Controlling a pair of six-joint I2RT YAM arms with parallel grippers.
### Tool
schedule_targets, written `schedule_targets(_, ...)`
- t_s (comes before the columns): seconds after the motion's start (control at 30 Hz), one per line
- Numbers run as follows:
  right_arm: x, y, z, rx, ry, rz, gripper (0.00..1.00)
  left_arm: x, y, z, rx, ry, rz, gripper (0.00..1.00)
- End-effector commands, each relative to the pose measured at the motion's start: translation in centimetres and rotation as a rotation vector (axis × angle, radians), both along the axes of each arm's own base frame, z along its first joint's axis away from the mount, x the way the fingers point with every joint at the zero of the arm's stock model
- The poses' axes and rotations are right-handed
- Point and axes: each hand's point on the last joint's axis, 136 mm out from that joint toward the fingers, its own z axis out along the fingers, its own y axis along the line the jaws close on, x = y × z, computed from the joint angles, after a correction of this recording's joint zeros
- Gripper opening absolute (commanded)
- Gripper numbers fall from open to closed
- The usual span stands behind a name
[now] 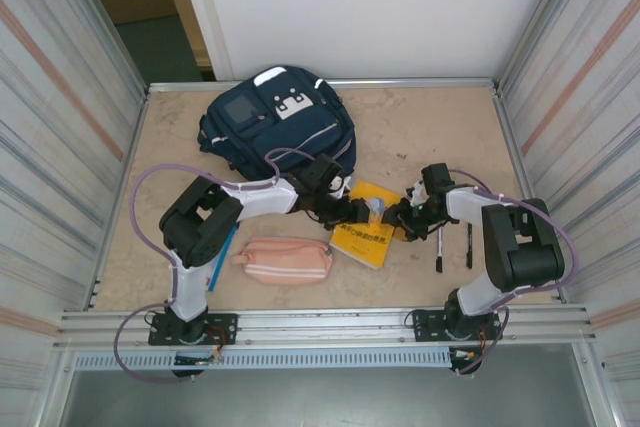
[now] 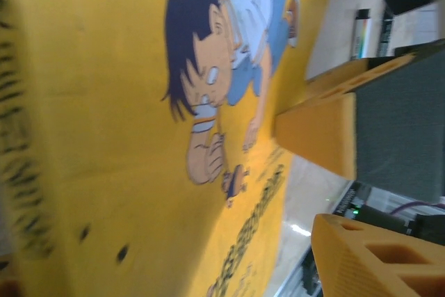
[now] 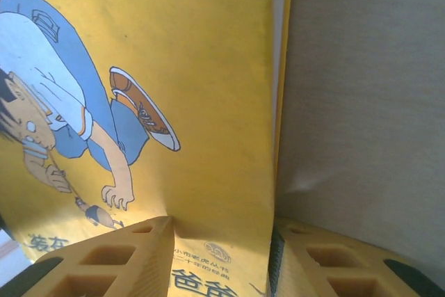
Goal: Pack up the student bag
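The student bag (image 1: 280, 125), navy with white patches, lies at the back of the table, apart from both grippers. In front of it a yellow book (image 1: 362, 239) with a cartoon boy on its cover lies flat. My left gripper (image 1: 358, 209) is at the book's back-left edge. In the left wrist view it (image 2: 299, 179) is open, its upper fingertip just over the edge of the book (image 2: 139, 137). My right gripper (image 1: 398, 217) is at the book's right edge. In the right wrist view it (image 3: 222, 224) stands open, one fingertip (image 3: 156, 231) pressing the book's cover (image 3: 195, 102), the other beside the edge.
A pink pencil pouch (image 1: 288, 259) lies near the front, left of the book, with a flat blue-and-white thing partly under the left arm. A white pen with a black cap and a black pen lie right of the book under the right arm. Metal walls close in both sides.
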Motion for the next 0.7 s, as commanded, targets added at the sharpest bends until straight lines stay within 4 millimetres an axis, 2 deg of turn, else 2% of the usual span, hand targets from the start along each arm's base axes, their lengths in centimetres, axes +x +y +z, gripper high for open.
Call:
schedule_targets(0.0, 0.5, 1.3, -1.0, 0.044, -0.054, 0.022, 0.41, -0.2, -1.3, 3.8, -0.107, -0.014, -0.021, 0.58)
schedule_targets(0.17, 0.4, 0.8, -0.2, 0.012, -0.096, 0.036, 0.47, 0.9, -0.2, 4.4, -0.031, -0.059, 0.050, 0.20)
schedule_targets(0.23, 0.5, 0.5, 0.4, -0.005, -0.132, 0.036, 0.54, 1.5, 0.3, 5.3, -0.017, -0.093, 0.092, 0.11)
schedule_targets(0.4, 0.8, 0.9, 4.2, -0.015, -0.206, 0.034, 0.71, 2.6, 1.9, 9.0, -0.022, -0.210, 0.193, 0.00)
schedule_targets(0.53, 1.5, 1.4, 8.7, -0.066, -0.369, 0.021, 0.84, 3.2, 3.2, 13.2, -0.074, -0.293, 0.257, 0.00)
schedule_targets(0.67, 1.5, 1.9, 13.3, -0.164, -0.588, 0.047, 0.88, 4.6, 6.1, 15.8, -0.045, -0.356, 0.403, 0.00)
